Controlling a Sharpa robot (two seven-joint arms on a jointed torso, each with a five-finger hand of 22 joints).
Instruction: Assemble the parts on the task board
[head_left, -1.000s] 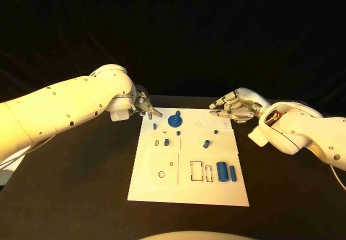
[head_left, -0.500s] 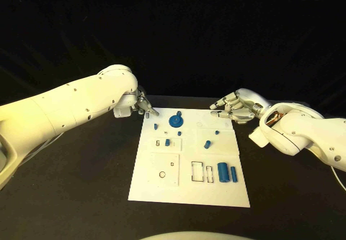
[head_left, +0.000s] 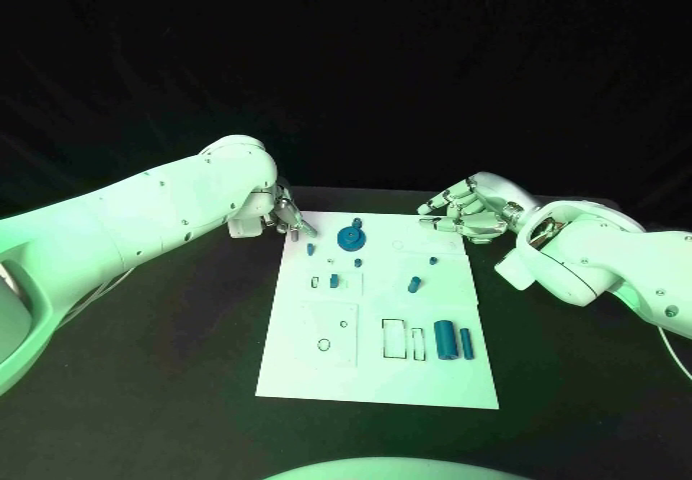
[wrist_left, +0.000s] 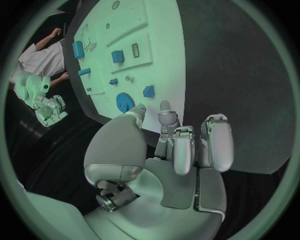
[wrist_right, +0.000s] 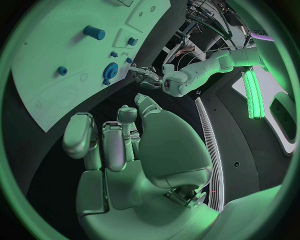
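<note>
Head view | left robot hand (head_left: 286, 217), right robot hand (head_left: 464, 213): curled, empty | task board (head_left: 378, 375) between

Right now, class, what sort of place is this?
Probably a robotics lab or demo bench: a white task board with small blue parts on a black table, a robot hand at either far corner.

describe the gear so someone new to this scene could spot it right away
Find the white task board in the middle of the black table. At its far end, nearest the left hand, lies the gear: a round toothed blue disc, wider and flatter than the other blue parts.
</note>
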